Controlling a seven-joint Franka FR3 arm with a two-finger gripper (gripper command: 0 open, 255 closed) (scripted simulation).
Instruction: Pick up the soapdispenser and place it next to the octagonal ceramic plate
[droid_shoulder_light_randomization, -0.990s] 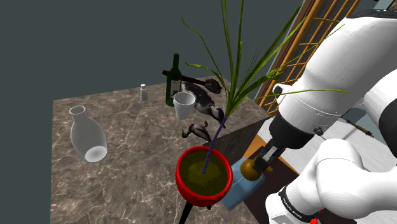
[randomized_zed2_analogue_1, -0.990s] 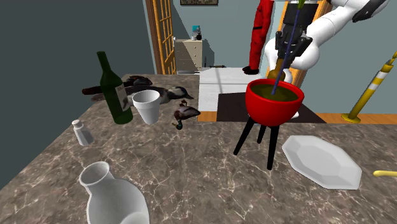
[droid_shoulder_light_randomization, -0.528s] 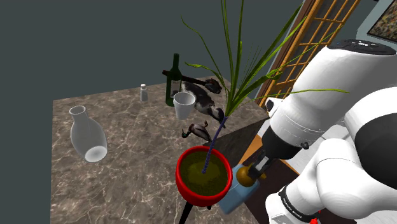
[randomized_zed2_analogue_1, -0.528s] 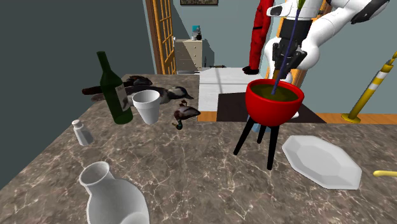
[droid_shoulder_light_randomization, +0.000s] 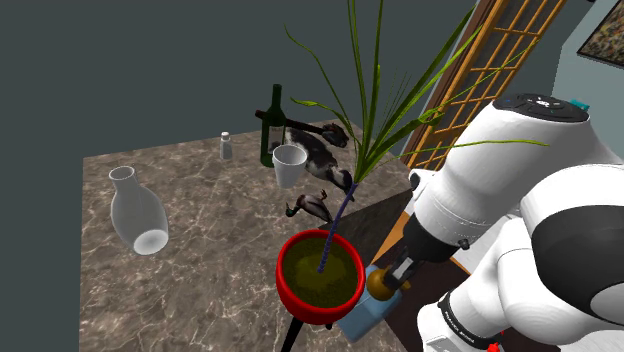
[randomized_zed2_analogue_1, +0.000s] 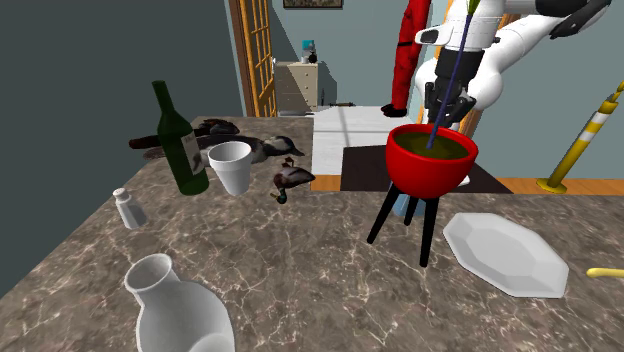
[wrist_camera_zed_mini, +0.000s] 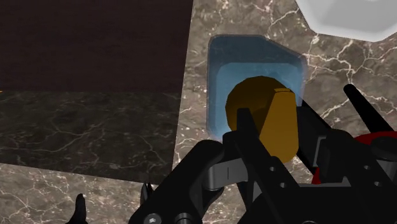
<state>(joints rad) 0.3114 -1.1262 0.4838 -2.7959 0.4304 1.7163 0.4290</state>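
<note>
The soap dispenser (droid_shoulder_light_randomization: 366, 309) has a pale blue body and an amber pump top (droid_shoulder_light_randomization: 382, 284). My gripper (droid_shoulder_light_randomization: 397, 274) is shut on that amber top (wrist_camera_zed_mini: 262, 118), and the blue body (wrist_camera_zed_mini: 254, 63) hangs below it over the marble table's edge (wrist_camera_zed_mini: 188, 95). I cannot tell whether it touches the marble. It hangs just behind the red pot (droid_shoulder_light_randomization: 320, 272). The white octagonal plate (randomized_zed2_analogue_1: 505, 250) lies on the marble beyond the pot's black legs, and a corner of the plate (wrist_camera_zed_mini: 350, 16) sits a little past the dispenser. My gripper (randomized_zed2_analogue_1: 446, 100) also shows behind the pot's rim.
The red pot (randomized_zed2_analogue_1: 432, 158) stands on a black tripod and holds a tall grass plant. A white vase (droid_shoulder_light_randomization: 137, 210), a green bottle (droid_shoulder_light_randomization: 272, 125), a white cup (droid_shoulder_light_randomization: 289, 165), a shaker (droid_shoulder_light_randomization: 226, 146) and dark duck figures (droid_shoulder_light_randomization: 322, 152) stand farther off. Dark floor (wrist_camera_zed_mini: 89, 44) lies past the table edge.
The arm has come down and drawn toward the red pot, carrying the dispenser lower and closer to the marble top. The grip has stayed the same.
</note>
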